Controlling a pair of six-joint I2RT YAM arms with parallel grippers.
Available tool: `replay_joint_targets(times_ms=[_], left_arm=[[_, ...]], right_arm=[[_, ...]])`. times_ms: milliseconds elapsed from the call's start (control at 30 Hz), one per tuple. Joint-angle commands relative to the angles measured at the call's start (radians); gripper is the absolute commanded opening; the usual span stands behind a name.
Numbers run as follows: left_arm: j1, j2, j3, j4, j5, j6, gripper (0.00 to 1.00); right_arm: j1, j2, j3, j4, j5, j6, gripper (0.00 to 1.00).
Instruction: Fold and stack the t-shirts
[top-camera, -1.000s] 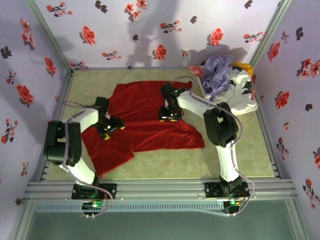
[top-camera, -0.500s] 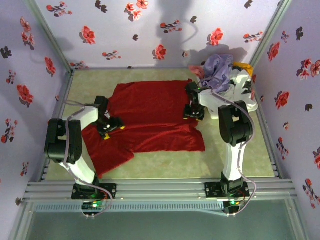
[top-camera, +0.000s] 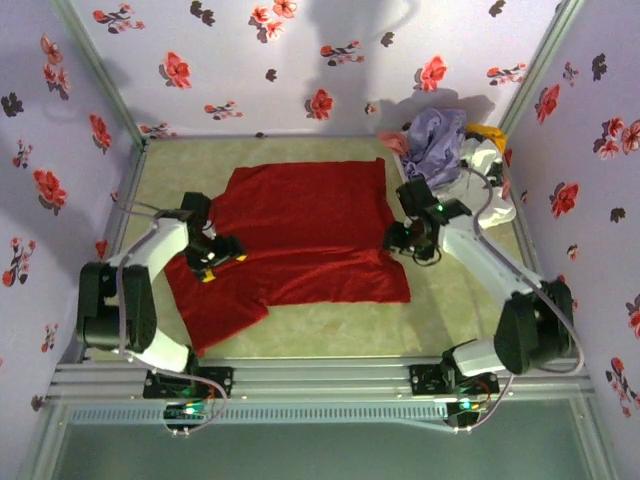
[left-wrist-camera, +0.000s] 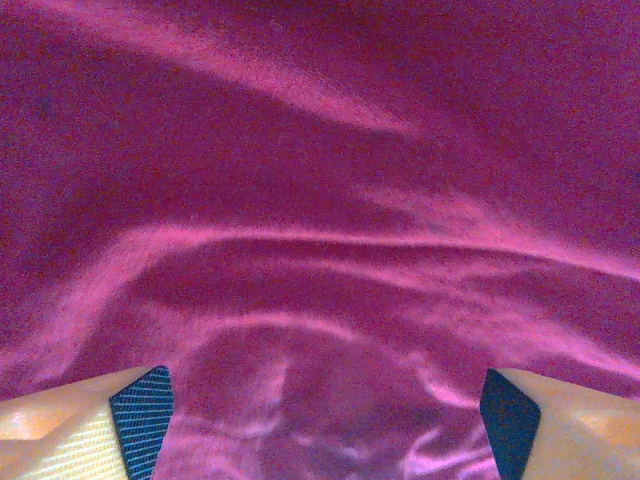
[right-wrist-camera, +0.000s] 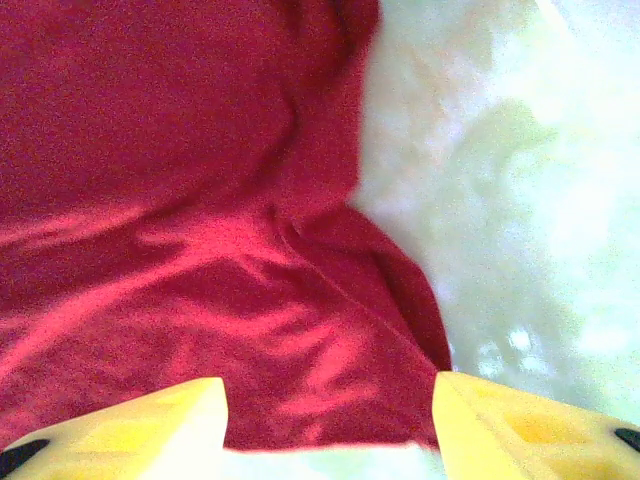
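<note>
**Floral booth, red tee spread flat, both pincers released over it**

Lavender wallpaper (top-camera: 250, 70) with red flowers boxes in a pale green mat (top-camera: 330, 325).

- **Left:** The left gripper (top-camera: 213, 258) sits low over the left part of the red t-shirt (top-camera: 300, 230), just far of the sleeve (top-camera: 215, 305) that flops out toward the near-left. In the wrist view the left gripper (left-wrist-camera: 325, 420) has its jaws released and wide apart. Wrinkled red cloth (left-wrist-camera: 320, 200) lies under them and nothing is pinched. It is probably parked there to pin or catch that side for a fold.
- **Centre:** The shirt lies spread mostly flat, with its long side running left to right. It looks unfolded so far, so the task seems early.
- **Right:** The right gripper (top-camera: 410, 240) hangs at the shirt's right edge. Seen from the wrist, the right gripper (right-wrist-camera: 325, 420) has its jaws apart and clamps nothing. The red hem corner (right-wrist-camera: 330, 380) lies below the gap, with bare mat (right-wrist-camera: 520, 200) to the right of it. My guess is that it is lined up to grab that edge.
- **Far right corner:** A lavender t-shirt (top-camera: 435, 140) is heaped on a white basket (top-camera: 497, 210). Pink fabric (top-camera: 392, 143) shows on its left and yellow-orange fabric (top-camera: 490, 132) on its right. These look like they are waiting their turn.

No brand, label or readable text anywhere.
</note>
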Motion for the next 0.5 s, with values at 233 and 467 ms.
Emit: replay_joint_targets(times_ms=[233,467], left_arm=[[0.104,-0.153,-0.069,-0.220,-0.007,0.057,0.84],[0.145,-0.206,-0.081,-0.280,-0.007,0.064,0.84]], right_arm=[[0.006,-0.089,-0.296,0.028,-0.061,0.176,0.50],[0.005,-0.071,-0.359,0.125,-0.071,0.176,0.43]])
